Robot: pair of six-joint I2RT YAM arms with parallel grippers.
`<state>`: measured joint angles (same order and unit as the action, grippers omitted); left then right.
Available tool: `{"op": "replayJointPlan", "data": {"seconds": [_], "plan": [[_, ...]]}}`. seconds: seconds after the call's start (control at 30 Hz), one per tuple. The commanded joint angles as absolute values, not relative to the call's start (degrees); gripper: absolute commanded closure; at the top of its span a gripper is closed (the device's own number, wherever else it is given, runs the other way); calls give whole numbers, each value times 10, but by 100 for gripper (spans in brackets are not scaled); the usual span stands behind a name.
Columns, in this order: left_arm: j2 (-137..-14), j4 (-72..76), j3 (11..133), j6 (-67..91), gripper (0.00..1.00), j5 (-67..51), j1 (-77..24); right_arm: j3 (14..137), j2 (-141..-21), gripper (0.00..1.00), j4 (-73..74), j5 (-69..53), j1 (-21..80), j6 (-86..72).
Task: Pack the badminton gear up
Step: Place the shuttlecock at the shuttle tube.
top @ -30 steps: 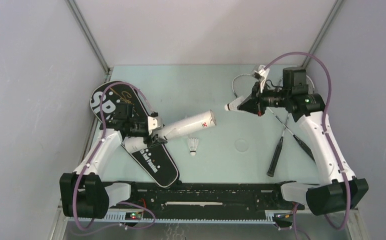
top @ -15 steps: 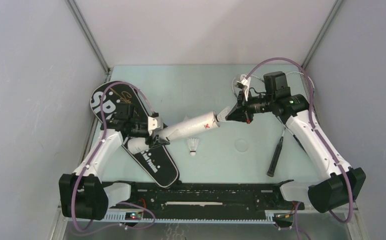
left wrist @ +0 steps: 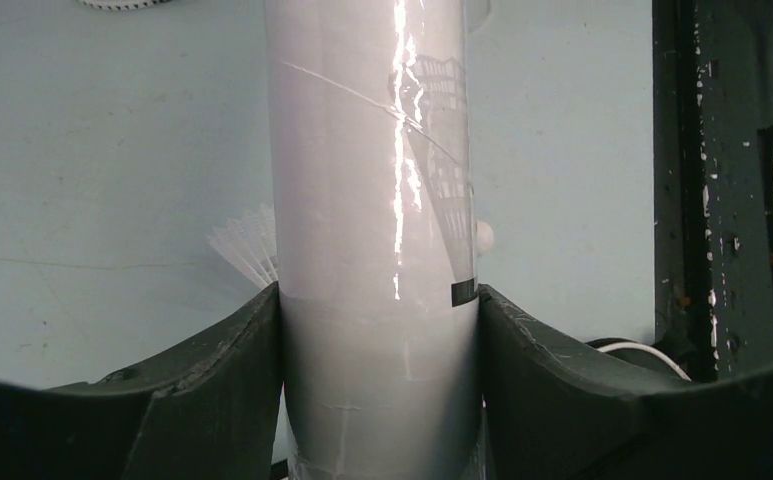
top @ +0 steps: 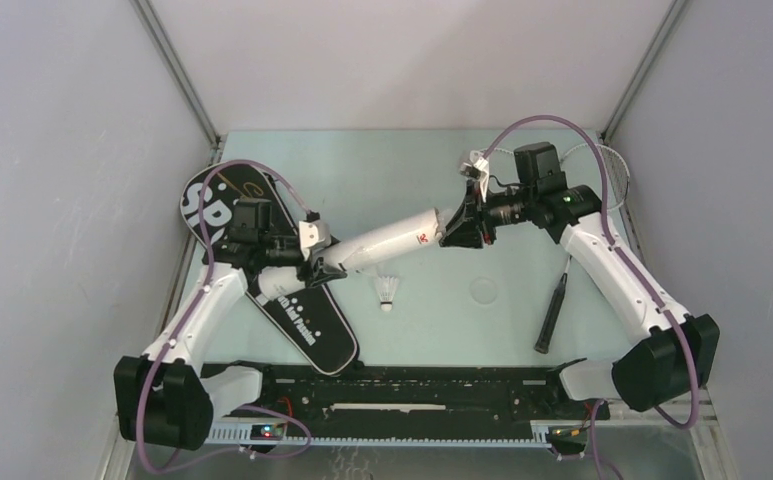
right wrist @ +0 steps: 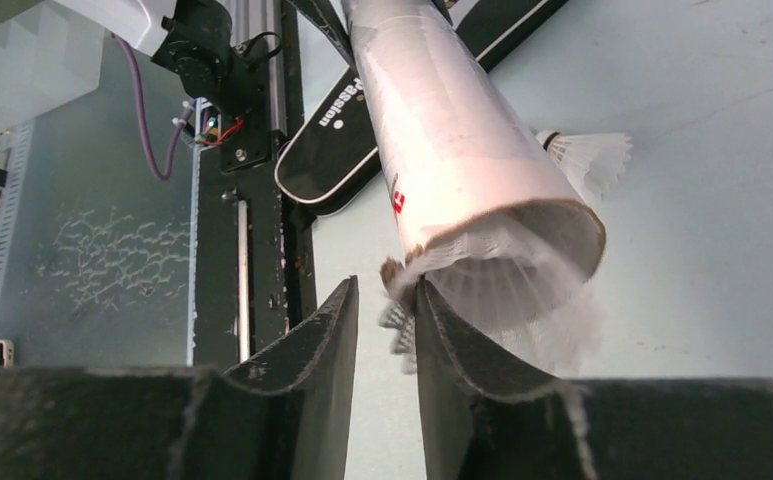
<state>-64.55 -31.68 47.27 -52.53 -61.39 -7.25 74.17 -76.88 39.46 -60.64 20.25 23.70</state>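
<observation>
- Since a second ago the right end effector (top: 459, 228) has swung left from over the far right of the desk (top: 362, 170), and the tube (top: 382, 240) has slid further toward it; the two now meet at mid-desk.
- At the tube's open mouth sits the shuttlecock (right wrist: 502, 290), its feather skirt filling the rim. The right end effector is narrow, letting go of the skirt's edge, right against the mouth.
- At the tube's other end, the left end effector (top: 312, 262) is clamped around the body, one finger pressed to each side. The tube is off the desk and slants from near left to far right.
- I count one tube, one black bag (top: 302, 325), and three shuttlecocks: the one at the mouth, a loose shuttlecock (top: 389, 291) lying on the desk just nearer than the tube, and another on the desk mostly hidden beneath the tube.
- I make out only one racquet handle (top: 550, 318), near the right arm.
- My left arm reaches forward from its base, its wrist turned right above the bag.
- My right arm rises from its base, bends at the elbow, and points its forearm left.
</observation>
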Motion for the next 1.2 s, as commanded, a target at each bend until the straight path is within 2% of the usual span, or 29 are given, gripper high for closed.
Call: {"op": "replayJointPlan", "data": {"seconds": [0.0, 0.1, 0.43, 0.57, 0.63, 0.7, 0.8, 1.0, 1.07, 1.17], "plan": [[-625, -232, 468, -461, 61, -631, -81, 734, -781, 62, 403, -669, 220, 246], [-624, -232, 464, -466, 61, -643, -85, 734, -790, 57, 403, -675, 225, 250], [-627, -234, 457, -485, 61, -675, -94, 735, -826, 53, 388, -720, 240, 251], [-632, -234, 462, -479, 61, -671, -96, 734, -829, 48, 388, -698, 255, 252], [-632, -235, 461, -476, 61, -669, -95, 735, -816, 43, 389, -678, 245, 253], [-632, -234, 460, -478, 61, -667, -94, 735, -797, 31, 385, -665, 223, 247], [-635, -232, 459, -475, 61, -670, -89, 735, -762, 20, 388, -652, 185, 246], [-633, -226, 460, -469, 61, -685, -80, 735, -711, 8, 420, -627, 134, 263], [-631, -223, 460, -463, 60, -685, -75, 734, -700, 8, 426, -631, 109, 257], [-620, -187, 454, -413, 61, -671, -58, 723, -683, 14, 421, -609, 83, 250]]}}
